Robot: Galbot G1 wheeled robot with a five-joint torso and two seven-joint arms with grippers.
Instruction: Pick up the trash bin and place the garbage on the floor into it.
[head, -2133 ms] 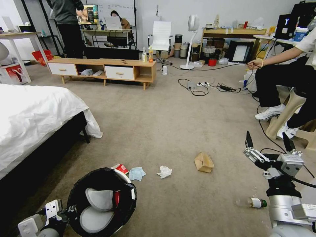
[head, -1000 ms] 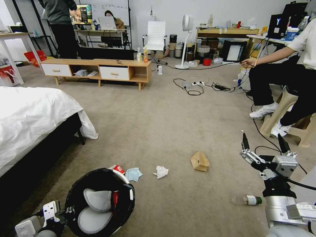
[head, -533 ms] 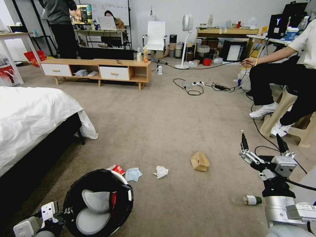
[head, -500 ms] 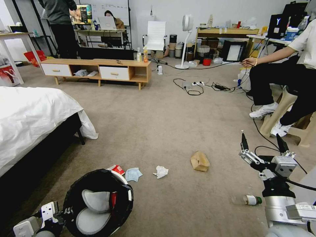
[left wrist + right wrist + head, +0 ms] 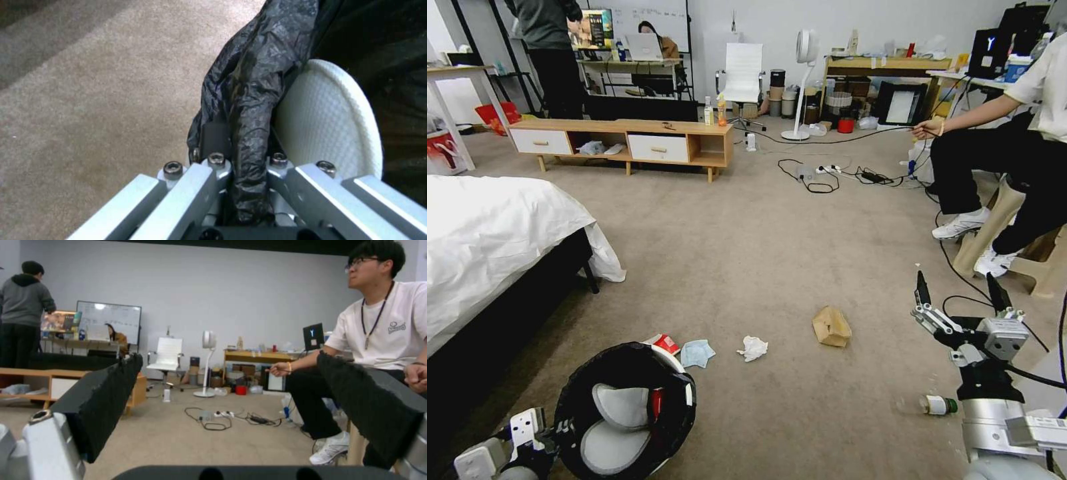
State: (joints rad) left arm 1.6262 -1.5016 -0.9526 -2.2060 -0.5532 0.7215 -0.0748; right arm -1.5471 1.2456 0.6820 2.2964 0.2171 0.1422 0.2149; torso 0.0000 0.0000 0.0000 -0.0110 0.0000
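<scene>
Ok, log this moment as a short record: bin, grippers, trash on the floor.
bin: black-lined, off the floor, held at its rim
left gripper: shut on the bin's rim
right gripper: open, empty, raised, pointing into the room
on carpet: paper bag, tissue, mask, wrapper, bottle
inside bin: something red

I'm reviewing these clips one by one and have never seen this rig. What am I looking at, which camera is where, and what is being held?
It is a wheeled robot with two arms. The wide picture comes from its head, looking down at the carpet; the other two come from cameras on its wrists. The left gripper is shut on the rim of the trash bin, pinching its black bag. The right gripper is open, empty and raised above the floor. Lying on the carpet are a brown paper bag, a tissue wad, a blue face mask, a red wrapper and a clear bottle.
</scene>
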